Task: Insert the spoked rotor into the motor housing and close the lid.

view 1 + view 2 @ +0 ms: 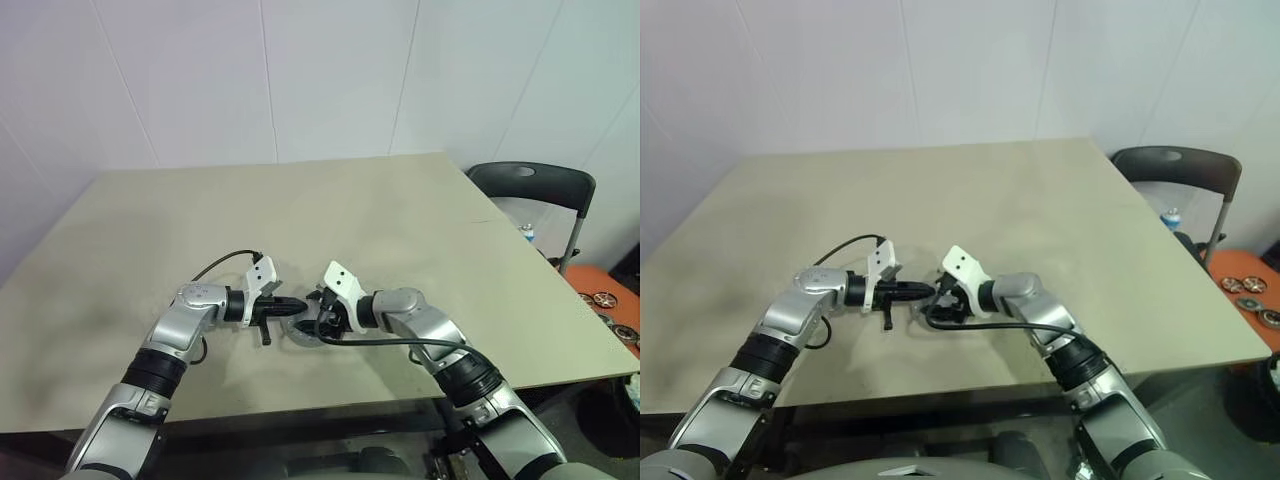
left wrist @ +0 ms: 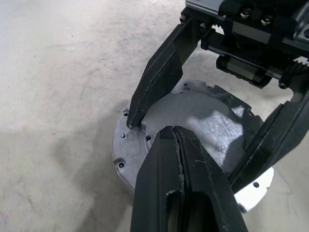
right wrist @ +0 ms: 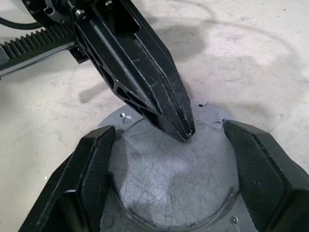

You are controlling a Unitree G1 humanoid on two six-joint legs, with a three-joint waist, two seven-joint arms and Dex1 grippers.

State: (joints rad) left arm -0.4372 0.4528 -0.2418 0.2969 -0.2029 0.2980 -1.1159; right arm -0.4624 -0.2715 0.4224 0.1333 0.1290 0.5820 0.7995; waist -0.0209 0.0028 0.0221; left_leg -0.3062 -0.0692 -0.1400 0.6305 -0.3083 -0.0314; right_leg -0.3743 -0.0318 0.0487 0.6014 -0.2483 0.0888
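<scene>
Grey lid [image 2: 203, 125] sits flat on the motor housing [image 2: 120, 154] near the table's [image 1: 300, 210] front edge. Left gripper [image 3: 186, 130] pressed together, tip over the lid. Right gripper [image 3: 166, 159] spread wide, straddling the lid.

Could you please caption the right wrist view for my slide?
Open right gripper straddles the round grey lid while the shut left gripper presses its tip down.

Near the front edge of the table [image 1: 330, 215], about midway across, lies the motor housing with its lid [image 3: 169, 179] on top. The left gripper [image 3: 186, 131] reaches in from the left, its tip over the lid's middle. The right gripper [image 3: 169, 169] comes from the right, one finger on either side of the lid. A chair [image 1: 535, 190] stands behind the table's right corner.
</scene>
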